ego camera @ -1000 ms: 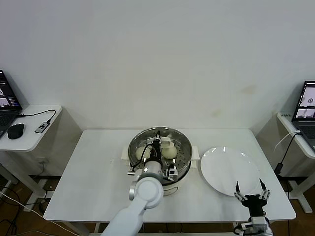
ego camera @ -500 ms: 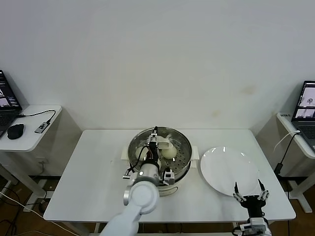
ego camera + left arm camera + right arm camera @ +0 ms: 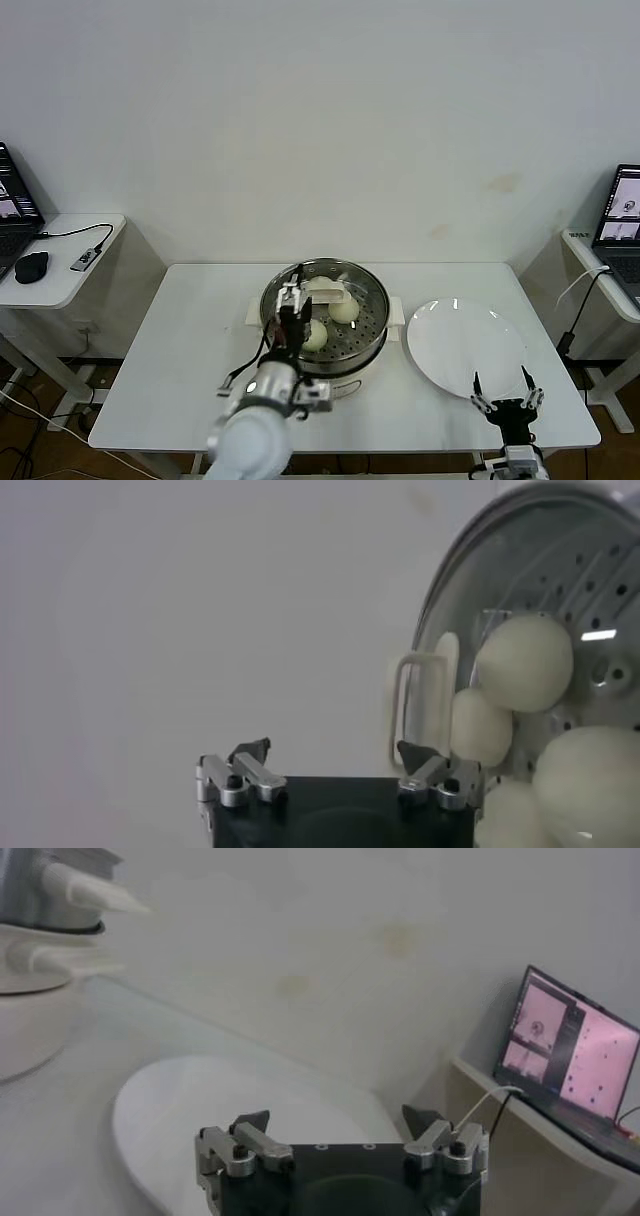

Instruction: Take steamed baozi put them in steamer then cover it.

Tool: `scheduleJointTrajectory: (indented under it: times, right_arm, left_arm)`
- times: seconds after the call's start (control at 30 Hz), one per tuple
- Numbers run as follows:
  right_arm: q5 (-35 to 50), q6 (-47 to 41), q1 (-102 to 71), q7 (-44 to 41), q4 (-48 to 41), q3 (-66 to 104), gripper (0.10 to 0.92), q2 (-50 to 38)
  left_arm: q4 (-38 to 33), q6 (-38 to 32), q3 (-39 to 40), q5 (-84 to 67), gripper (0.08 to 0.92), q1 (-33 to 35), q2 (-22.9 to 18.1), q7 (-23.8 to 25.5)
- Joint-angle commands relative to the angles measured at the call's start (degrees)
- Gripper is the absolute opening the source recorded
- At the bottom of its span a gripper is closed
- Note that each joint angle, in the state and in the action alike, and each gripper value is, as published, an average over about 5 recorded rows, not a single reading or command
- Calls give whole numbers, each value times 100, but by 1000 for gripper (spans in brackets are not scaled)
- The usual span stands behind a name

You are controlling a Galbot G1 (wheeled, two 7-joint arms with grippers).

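The steamer stands mid-table on its cream base, and the glass cover lies on it with its cream handle at the centre. Steamed baozi show through the glass. In the left wrist view the cover's rim, handle and baozi are beside my gripper. My left gripper is open and holds nothing, just off the handle over the steamer's left side. My right gripper stands open at the table's front right.
A bare white plate lies right of the steamer, just beyond my right gripper. Side tables flank the work table: the left one carries a mouse, the right one a laptop.
My left gripper has opened, let go of the cover's handle and drawn back to the left and toward me. The cover stays on the steamer. The right arm has barely moved.
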Motion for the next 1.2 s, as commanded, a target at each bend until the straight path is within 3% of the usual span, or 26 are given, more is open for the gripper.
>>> scheduleJointTrajectory:
  times: [0.03, 0.1, 0.23, 0.5, 0.9, 1.2]
  right_arm:
    - [517, 226, -97, -59, 83, -170, 823, -190]
    - [742, 287, -154, -91, 117, -291, 823, -311]
    - [1211, 407, -272, -132, 146, -519, 823, -631]
    - [1962, 578, -559, -218, 98, -642, 823, -1165]
    - [1856, 654, -788, -278, 62, -703, 823, -1166]
    - [1824, 706, -874, -311, 66, -740, 823, -1143]
  left_arm:
    - [-1199, -1651, -2091, -5774, 823, 2587, 836, -2317]
    - [-919, -2322, -2609, -6999, 823, 2950, 747, -2628]
    - [-354, -3051, -3082, -7913, 823, 3460, 494, -2973]
    - [424, -3921, -3094, -8837, 823, 3675, 228, -2698]
    - [685, -4112, -3102, -8934, 823, 3626, 214, -2526]
    - [712, -3717, -3068, -9011, 823, 3597, 217, -2410]
